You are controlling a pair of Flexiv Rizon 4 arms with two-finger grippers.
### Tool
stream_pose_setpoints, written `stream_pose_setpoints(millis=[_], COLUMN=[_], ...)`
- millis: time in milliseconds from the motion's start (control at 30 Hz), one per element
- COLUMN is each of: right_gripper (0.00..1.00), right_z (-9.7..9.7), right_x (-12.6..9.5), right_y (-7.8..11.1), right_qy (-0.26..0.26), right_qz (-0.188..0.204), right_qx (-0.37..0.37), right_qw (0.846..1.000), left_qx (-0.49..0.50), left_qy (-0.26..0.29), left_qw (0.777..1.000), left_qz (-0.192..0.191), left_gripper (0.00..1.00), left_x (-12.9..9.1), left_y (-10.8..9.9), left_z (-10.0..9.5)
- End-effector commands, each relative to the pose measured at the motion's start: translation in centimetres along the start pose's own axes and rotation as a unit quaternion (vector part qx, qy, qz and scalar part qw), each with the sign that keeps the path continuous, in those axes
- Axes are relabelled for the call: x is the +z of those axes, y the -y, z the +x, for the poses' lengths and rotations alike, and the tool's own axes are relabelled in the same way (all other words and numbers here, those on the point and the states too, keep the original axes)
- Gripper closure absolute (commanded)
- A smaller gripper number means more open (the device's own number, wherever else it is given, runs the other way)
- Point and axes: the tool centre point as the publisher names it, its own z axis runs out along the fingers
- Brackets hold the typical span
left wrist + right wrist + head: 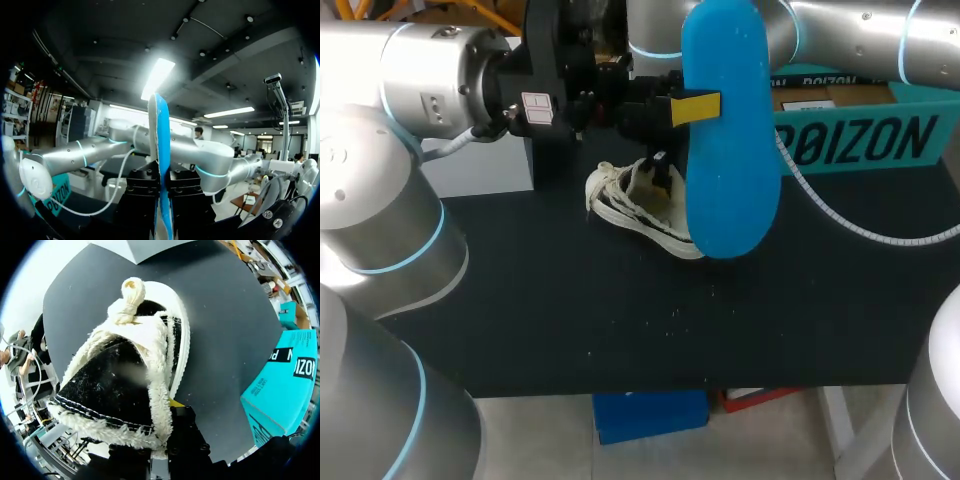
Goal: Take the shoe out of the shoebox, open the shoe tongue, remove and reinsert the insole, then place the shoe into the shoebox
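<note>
Over the shoe (pixel 630 205), blue insole (pixel 725 150) in left claw (pixel 695 107), shoebox (pixel 860 140) behind

Silver arms (pixel 420 70), blue rings (pixel 432 232), yellow-tipped fingers (pixel 696 107)

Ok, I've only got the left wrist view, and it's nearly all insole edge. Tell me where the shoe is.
Observer: The shoe lies on the black table, just under the blue insole that your arm holds upright.
Operator: Give me the right arm.
Observer: The right gripper is down at the shoe's fleecy collar. It is clamped.
Operator: Now place the shoebox.
Observer: The teal shoebox stands at the table's far right, beyond the shoe and apart from it.
</note>
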Motion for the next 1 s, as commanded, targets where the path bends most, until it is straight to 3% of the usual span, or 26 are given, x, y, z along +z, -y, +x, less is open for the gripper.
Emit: stream_pose_setpoints(millis=[33, 167, 367, 767, 1000], right_gripper=[1.0, 1.0, 1.0, 1.0, 1.0], right_z=[0.1, -0.2, -0.4, -0.6, -0.6], right_x=[0.0, 0.0, 0.2, 4.2, 5.4], right_y=[0.6, 0.3, -0.8, -2.5, -2.1], right_qy=[0.034, 0.051, 0.071, 0.078, 0.083], right_qz=[-0.099, -0.11, -0.111, -0.091, -0.084], right_qx=[0.318, 0.376, 0.412, 0.441, 0.457], right_qw=[0.942, 0.919, 0.902, 0.889, 0.882], left_qx=[0.001, 0.001, 0.001, 0.001, 0.001], left_qy=[0.001, 0.001, 0.001, 0.001, 0.001], left_qw=[1.0, 1.0, 1.0, 1.0, 1.0], left_qz=[0.001, 0.001, 0.001, 0.001, 0.001], left_gripper=[1.0, 1.0, 1.0, 1.0, 1.0], left_x=[0.2, 0.2, 0.2, 0.2, 0.2], left_y=[-0.1, -0.1, -0.1, -0.1, -0.1], left_z=[-0.1, -0.1, -0.1, -0.1, -0.1])
